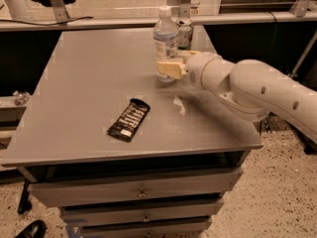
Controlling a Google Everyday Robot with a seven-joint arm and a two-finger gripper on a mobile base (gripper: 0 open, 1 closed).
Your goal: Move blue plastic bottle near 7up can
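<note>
On a grey workshop bench [74,83], the gripper [167,69], upper centre of frame, pinches the blue plastic bottle [165,36] low down, upright just beside the 7up can [185,32]; it is still being carried to the right.

Black snack wrapper [129,119] flat on grey table [74,78], drawers [138,193] beneath
</note>
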